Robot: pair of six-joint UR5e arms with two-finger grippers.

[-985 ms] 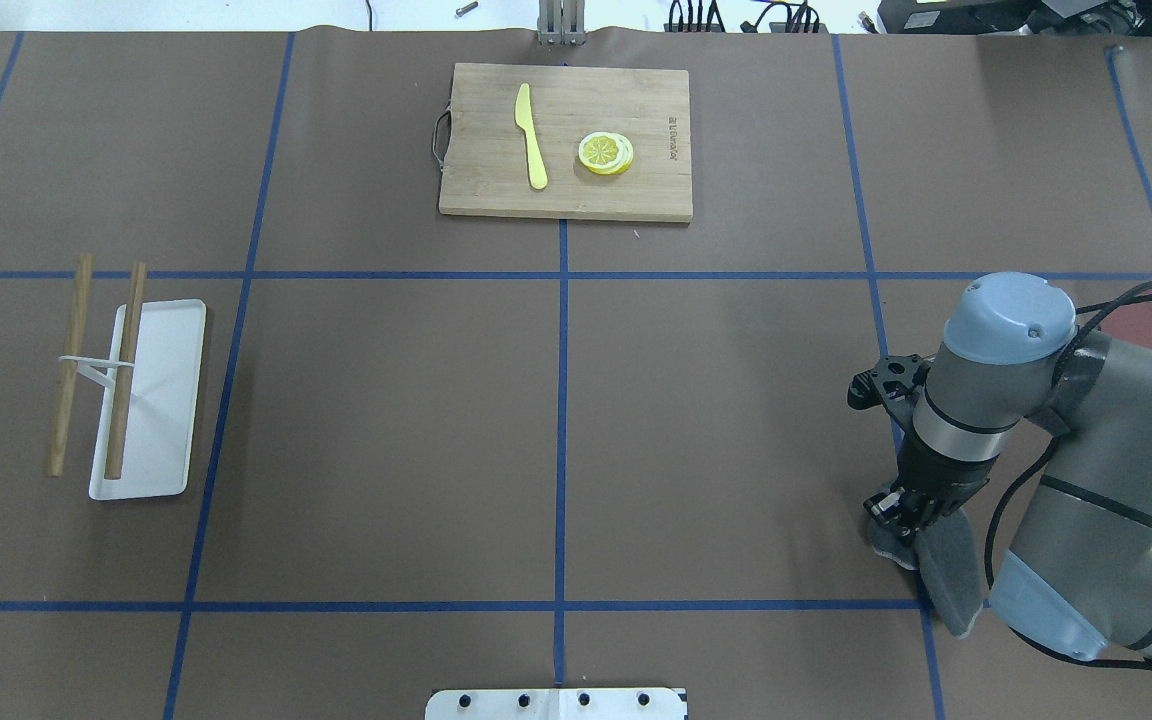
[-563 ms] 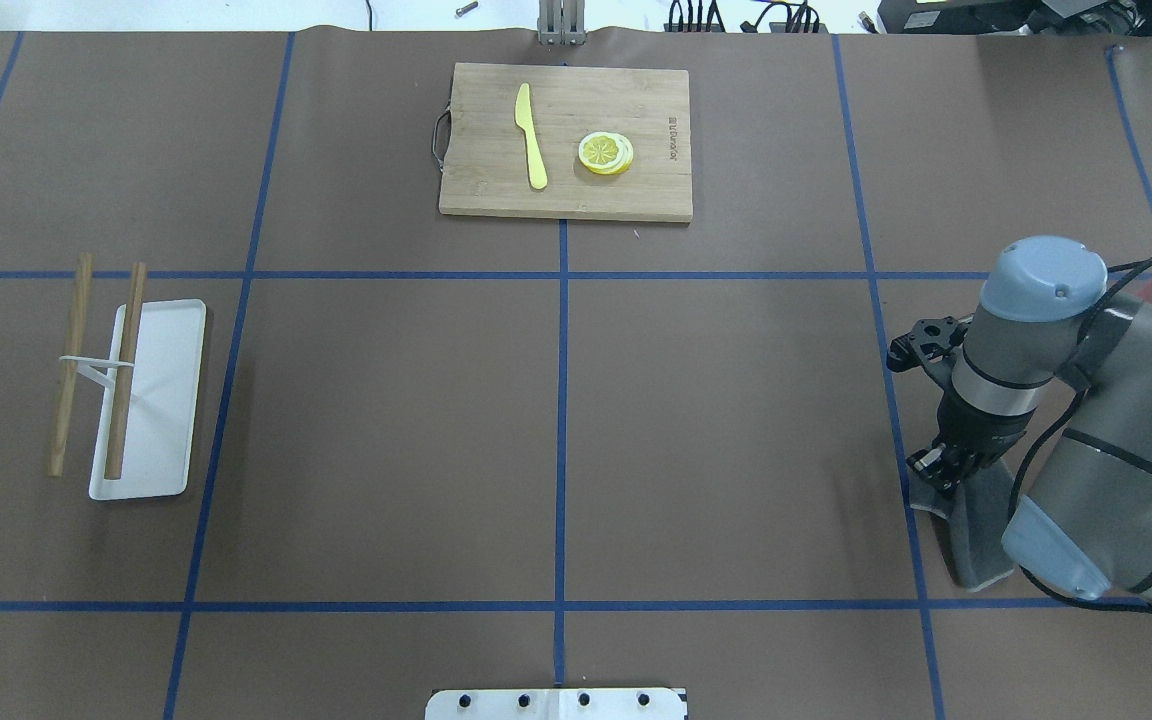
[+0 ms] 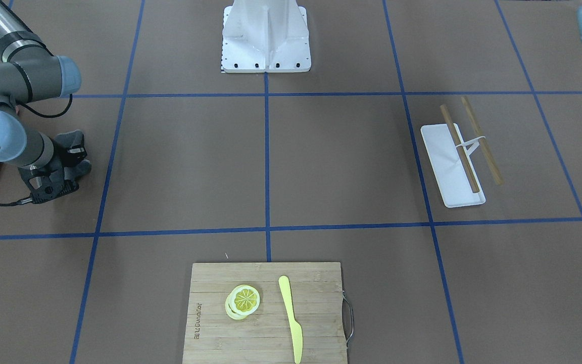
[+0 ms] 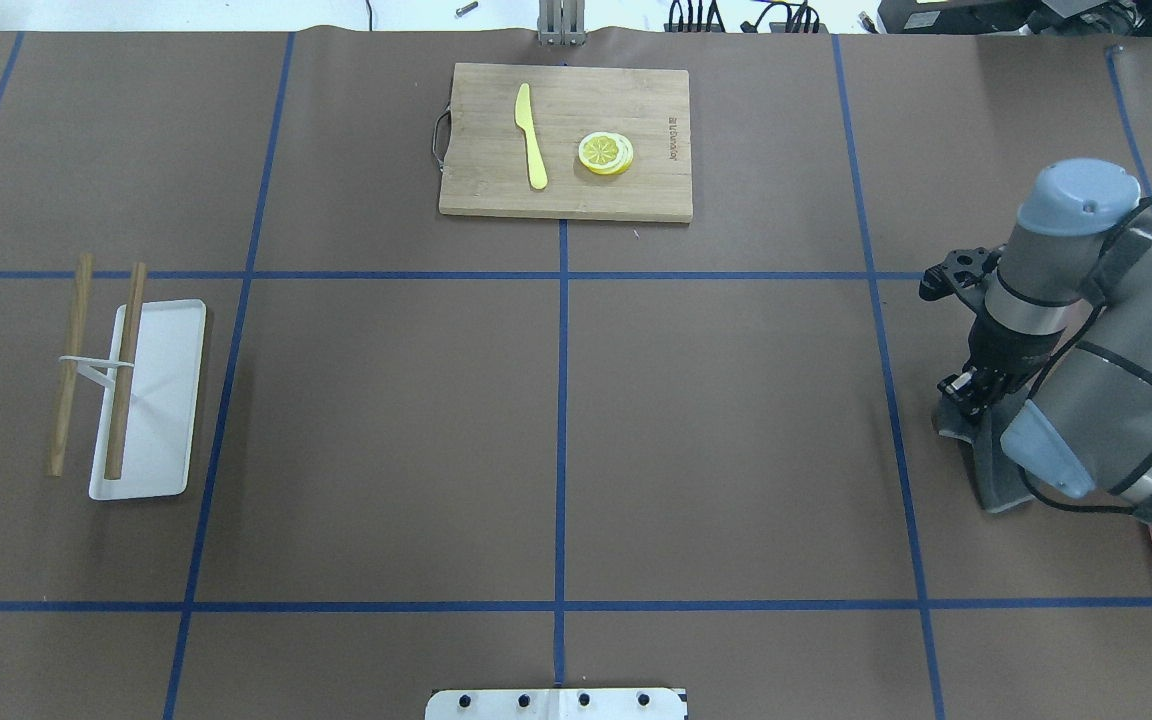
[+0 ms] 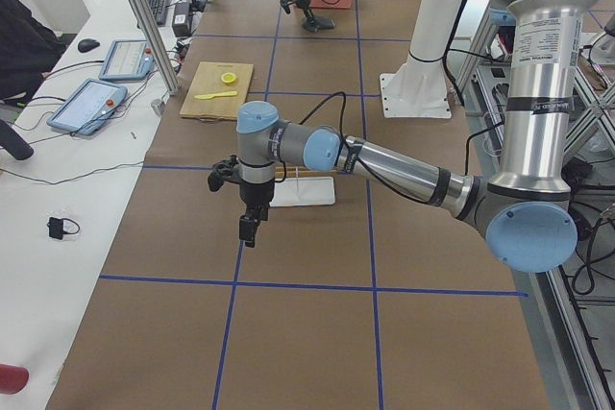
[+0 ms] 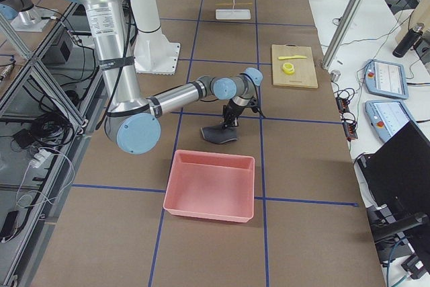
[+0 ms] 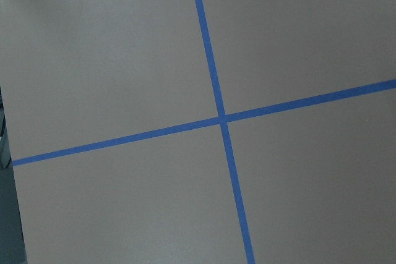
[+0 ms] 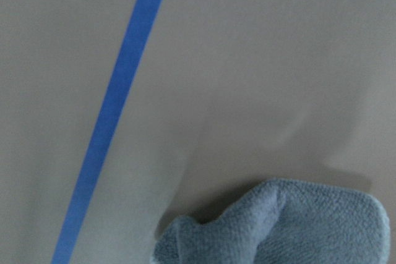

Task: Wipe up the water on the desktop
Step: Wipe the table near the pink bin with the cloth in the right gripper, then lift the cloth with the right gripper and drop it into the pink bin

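The brown desktop (image 4: 716, 430) with blue tape lines shows no visible water. My right gripper (image 4: 961, 392) is shut on a grey cloth (image 4: 988, 472) and holds it down on the desktop at the right side, just right of a blue line. The cloth trails toward the robot. The cloth also shows in the front view (image 3: 75, 137), the right side view (image 6: 220, 136) and the right wrist view (image 8: 278, 227). My left gripper (image 5: 248, 229) shows only in the left side view, pointing down above the desktop near the white tray; I cannot tell whether it is open or shut.
A pink bin (image 6: 211, 186) stands on the right end, close behind the cloth. A bamboo cutting board (image 4: 566, 140) with a yellow knife and a lemon slice lies at the far middle. A white tray (image 4: 161, 400) with two wooden sticks lies at the left.
My right arm has dragged the grey cloth away from the robot and a little to the right, from near the front blue line toward the table's middle row.
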